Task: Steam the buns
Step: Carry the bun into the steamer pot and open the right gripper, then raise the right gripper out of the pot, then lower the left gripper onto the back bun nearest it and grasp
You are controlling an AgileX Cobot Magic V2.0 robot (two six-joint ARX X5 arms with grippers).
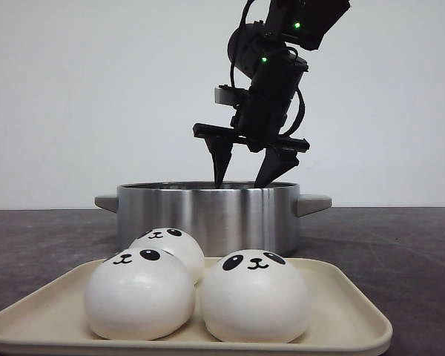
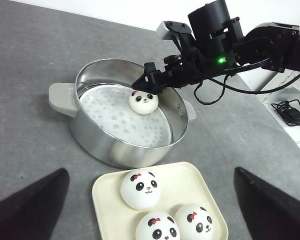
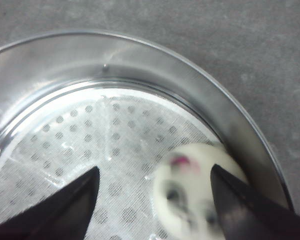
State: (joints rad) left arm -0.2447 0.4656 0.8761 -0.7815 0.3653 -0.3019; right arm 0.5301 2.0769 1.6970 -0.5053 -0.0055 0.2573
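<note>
Three white panda-face buns [image 1: 139, 293] [image 1: 254, 297] [image 1: 170, 245] sit on a cream tray [image 1: 341, 311] at the table's front. They also show in the left wrist view [image 2: 140, 188] [image 2: 157, 227] [image 2: 199, 221]. A fourth bun [image 2: 143, 102] lies inside the steel pot [image 1: 208, 211] on its perforated liner. My right gripper [image 1: 242, 179] hangs open just over the pot's rim, above that bun. In the right wrist view the bun [image 3: 200, 195] is blurred, between the open fingers and close to one of them. My left gripper [image 2: 151, 171] is wide open and empty, above the tray.
The pot [image 2: 110, 145] has two grey side handles [image 2: 60, 98] and stands behind the tray [image 2: 190, 175] on a dark grey table. A black cable and plug [image 2: 290, 112] lie off the table's far right edge. A white wall is behind.
</note>
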